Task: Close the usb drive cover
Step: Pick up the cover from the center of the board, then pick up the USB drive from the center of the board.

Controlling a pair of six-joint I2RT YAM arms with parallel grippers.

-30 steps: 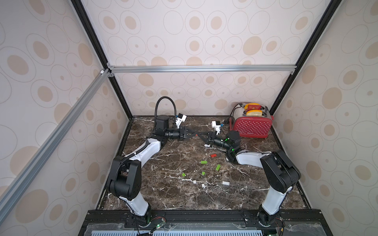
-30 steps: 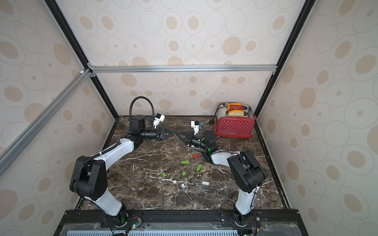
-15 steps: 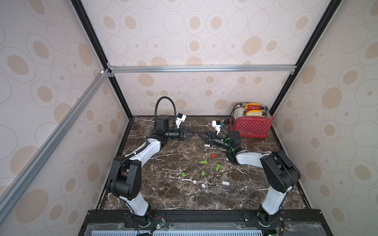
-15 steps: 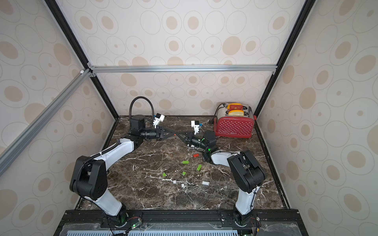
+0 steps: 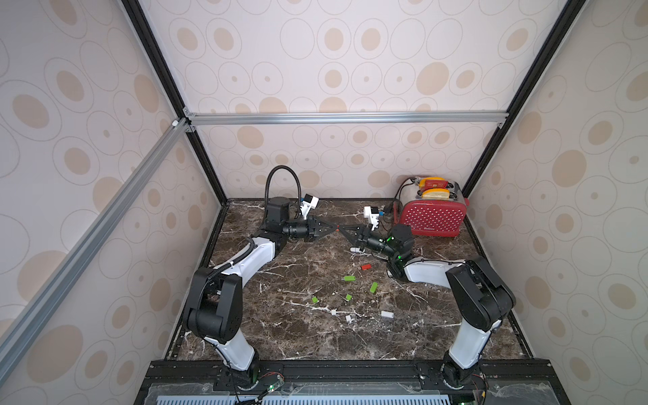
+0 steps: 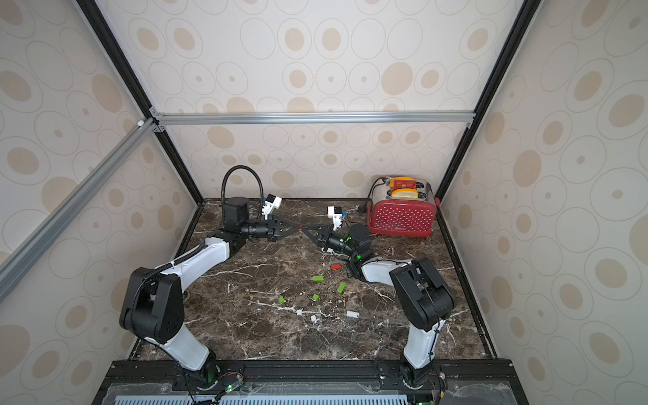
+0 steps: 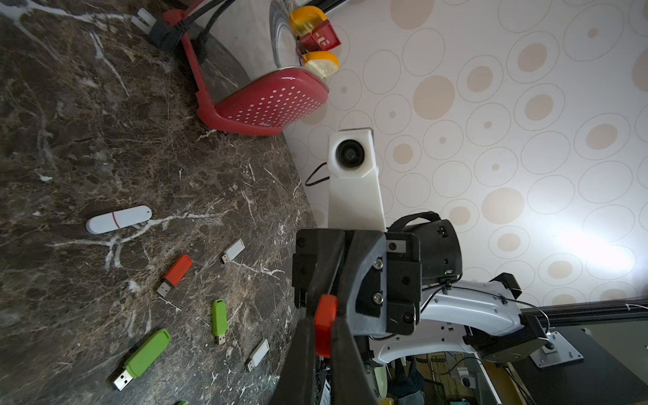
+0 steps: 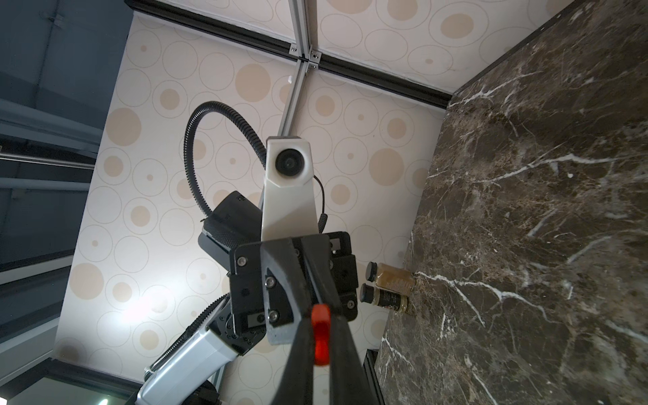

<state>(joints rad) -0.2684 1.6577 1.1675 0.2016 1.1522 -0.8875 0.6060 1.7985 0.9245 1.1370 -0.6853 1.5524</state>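
Above the back middle of the dark brown marble tabletop (image 5: 280,333), both my arms meet tip to tip. Far left, seen past my left arm in the right wrist view: two small brown bottles with black caps (image 8: 387,285) stand side by side at the marble's edge by the wall. My left gripper (image 5: 333,228) is clamped on one end of the small red plastic usb drive (image 7: 324,329). My right gripper (image 5: 343,228) is clamped on the opposite end. The drive hangs in the air between the two tips, clear of the marble. Cannot tell which end is cover and which is body, nor whether the cover is fully seated. Loose on the marble, nearer my bases: a white capped stick with a red line (image 7: 118,219), an uncapped red stick (image 5: 365,267), an uncapped large green stick (image 7: 147,352), a smaller green stick (image 7: 219,319). Far right, back corner: a red white-dotted toaster (image 5: 433,219) with yellow toast slices (image 5: 434,187) in its slots.
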